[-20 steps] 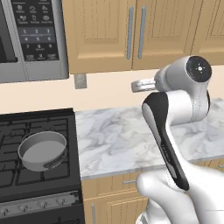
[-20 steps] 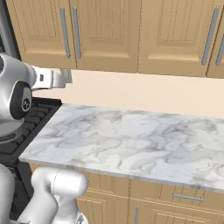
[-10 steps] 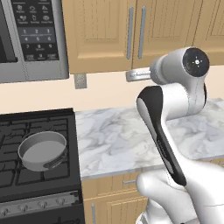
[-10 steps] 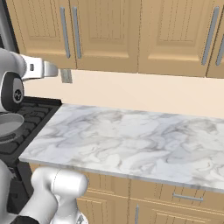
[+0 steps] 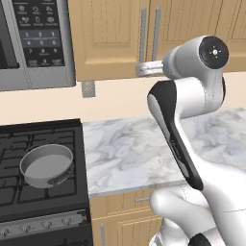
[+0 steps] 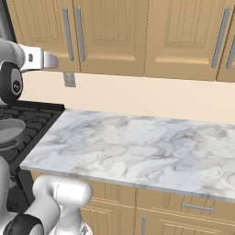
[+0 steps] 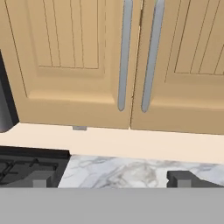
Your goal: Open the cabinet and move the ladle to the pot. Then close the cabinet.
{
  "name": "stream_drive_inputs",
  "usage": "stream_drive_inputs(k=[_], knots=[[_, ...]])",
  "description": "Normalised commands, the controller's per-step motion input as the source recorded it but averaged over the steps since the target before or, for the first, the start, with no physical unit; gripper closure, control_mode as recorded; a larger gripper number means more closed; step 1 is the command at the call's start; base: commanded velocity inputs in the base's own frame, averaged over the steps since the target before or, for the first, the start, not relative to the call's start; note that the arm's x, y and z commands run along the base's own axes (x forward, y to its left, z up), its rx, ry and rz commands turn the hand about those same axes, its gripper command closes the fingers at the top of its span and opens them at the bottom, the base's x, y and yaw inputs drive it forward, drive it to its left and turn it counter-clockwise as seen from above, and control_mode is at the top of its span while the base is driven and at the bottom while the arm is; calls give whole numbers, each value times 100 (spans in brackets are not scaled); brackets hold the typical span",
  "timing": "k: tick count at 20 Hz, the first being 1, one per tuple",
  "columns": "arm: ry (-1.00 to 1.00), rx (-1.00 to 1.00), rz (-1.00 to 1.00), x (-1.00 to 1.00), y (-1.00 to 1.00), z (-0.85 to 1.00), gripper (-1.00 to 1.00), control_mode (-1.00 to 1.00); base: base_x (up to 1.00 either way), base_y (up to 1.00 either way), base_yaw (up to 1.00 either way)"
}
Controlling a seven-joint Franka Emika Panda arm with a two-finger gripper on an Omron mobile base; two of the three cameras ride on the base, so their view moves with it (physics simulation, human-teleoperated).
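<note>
The cabinet point(image 7: 83, 57) fills the top of the hand view, both panelled doors shut, its two long silver bar handles point(image 7: 125, 52) side by side at the middle seam. My gripper point(image 7: 109, 179) is open, fingertips point(image 7: 39, 179) wide apart, nothing between them. It hovers in front of the lower part of the cabinet point(image 5: 115, 33) doors, pointing at them, in the left base view as gripper point(image 5: 140, 70) and in the right base view as gripper point(image 6: 53, 61). The grey pot point(image 5: 46, 166) sits on the stove's front right burner, far below and left of the hand. The ladle is hidden.
A grey microwave point(image 5: 33, 43) hangs left of the cabinet above the black stove point(image 5: 24, 139). A marble counter point(image 6: 133, 142) runs to the right, with a wall outlet point(image 5: 88, 89) above its left end. More wall cabinets point(image 6: 188, 32) continue rightward; base cabinets point(image 6: 183, 206) lie below.
The hand has risen and swung left, from mid-wall height up to the lower part of the cabinet doors. The doors stay shut and the pot has not moved.
</note>
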Motion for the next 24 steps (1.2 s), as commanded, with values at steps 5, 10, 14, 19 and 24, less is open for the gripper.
stream_drive_inputs(k=[5, 10, 14, 19, 24], knots=[[0, 0, 0, 36, 0, 16, -100, -100, 0, 0, 0], [0, 0, 0, 40, 0, 11, -100, -100, 0, 0, 0], [0, 2, 0, 40, 0, 3, -100, -100, 0, 0, 0], [0, 4, 0, 44, 0, 0, -100, -100, 0, 0, 0], [0, 2, 0, 39, 0, 0, -100, -100, 0, 0, 0]])
